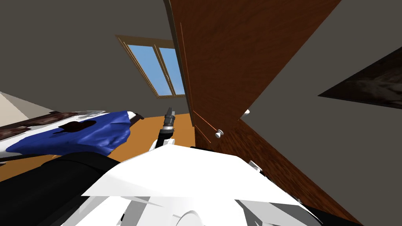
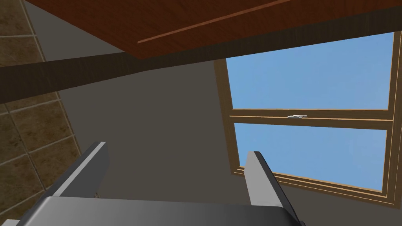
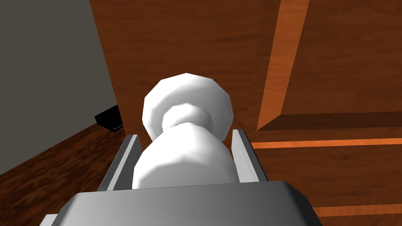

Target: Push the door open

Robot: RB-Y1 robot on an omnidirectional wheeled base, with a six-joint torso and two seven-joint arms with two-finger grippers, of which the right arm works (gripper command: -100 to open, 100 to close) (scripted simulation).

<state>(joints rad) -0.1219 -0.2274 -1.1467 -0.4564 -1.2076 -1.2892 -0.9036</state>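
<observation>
on the white knob [image 3: 182, 164], right pincer [image 3: 185, 134] tight (left pincer [image 2: 176, 149] agape)

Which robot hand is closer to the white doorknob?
Right. The right gripper is shut on the knob. The left gripper is open, away from the knob, aimed at the window past the door.
</observation>
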